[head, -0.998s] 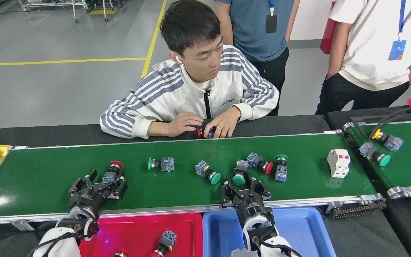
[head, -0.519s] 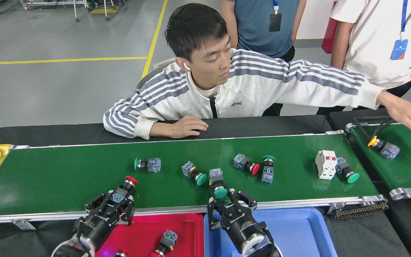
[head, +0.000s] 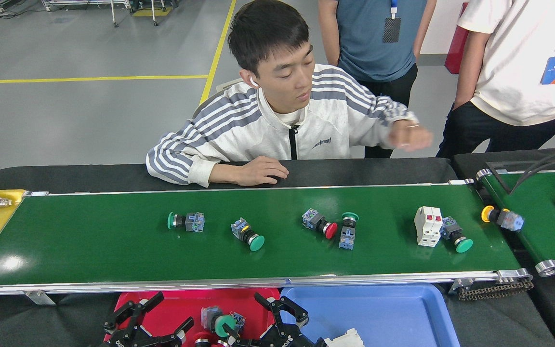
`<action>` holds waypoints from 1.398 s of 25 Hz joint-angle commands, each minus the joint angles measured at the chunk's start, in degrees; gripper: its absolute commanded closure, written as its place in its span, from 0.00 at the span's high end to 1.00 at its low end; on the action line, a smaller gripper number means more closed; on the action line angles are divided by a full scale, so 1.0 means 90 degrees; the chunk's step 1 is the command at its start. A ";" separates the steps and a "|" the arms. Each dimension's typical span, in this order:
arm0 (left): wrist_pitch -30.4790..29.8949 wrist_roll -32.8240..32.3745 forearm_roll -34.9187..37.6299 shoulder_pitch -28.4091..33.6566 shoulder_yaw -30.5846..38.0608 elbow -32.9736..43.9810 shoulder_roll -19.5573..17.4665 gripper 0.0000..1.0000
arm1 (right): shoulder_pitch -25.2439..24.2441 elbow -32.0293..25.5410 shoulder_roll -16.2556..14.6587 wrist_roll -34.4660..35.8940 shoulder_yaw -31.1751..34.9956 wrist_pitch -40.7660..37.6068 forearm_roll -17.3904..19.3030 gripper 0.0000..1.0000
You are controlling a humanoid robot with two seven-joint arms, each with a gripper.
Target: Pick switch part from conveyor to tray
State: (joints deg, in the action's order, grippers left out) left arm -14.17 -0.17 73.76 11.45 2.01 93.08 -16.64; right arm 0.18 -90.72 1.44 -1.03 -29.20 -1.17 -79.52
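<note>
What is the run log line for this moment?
left end effector: open | right end effector: open | green switch: at red tray | conveyor: holds parts

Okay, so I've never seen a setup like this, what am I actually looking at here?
This picture comes from a camera in the robot's head, looking down. The black claws at the bottom are its left gripper and right gripper, above a red tray beside a blue tray. The green belt is the conveyor, carrying push-button switch parts and a white block. The left gripper is open and empty. A green-capped switch sits by the right gripper; it's not held. A person leans opposite.
</note>
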 commanded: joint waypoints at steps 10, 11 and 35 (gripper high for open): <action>0.1458 0.0019 -0.0022 0.0047 0.0207 0.0184 -0.0036 1.00 | -0.0508 -0.0164 0.0016 0.0486 0.1438 0.1711 -0.0012 0.99; 0.1360 0.0009 -0.0012 -0.0002 0.0207 0.0301 -0.0026 1.00 | -0.0450 -0.0144 0.0016 0.0467 0.1467 0.1799 -0.0012 0.99; 0.1604 -0.1163 0.0476 -0.2727 -0.1619 -0.1524 0.0892 1.00 | 0.1992 0.2707 0.0426 0.0017 0.1155 0.2229 0.0008 0.15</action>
State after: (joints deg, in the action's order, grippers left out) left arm -0.43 -10.82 77.84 -11.79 -13.00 79.72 -8.60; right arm 16.90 -65.96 5.74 -0.32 -18.58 19.39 -79.51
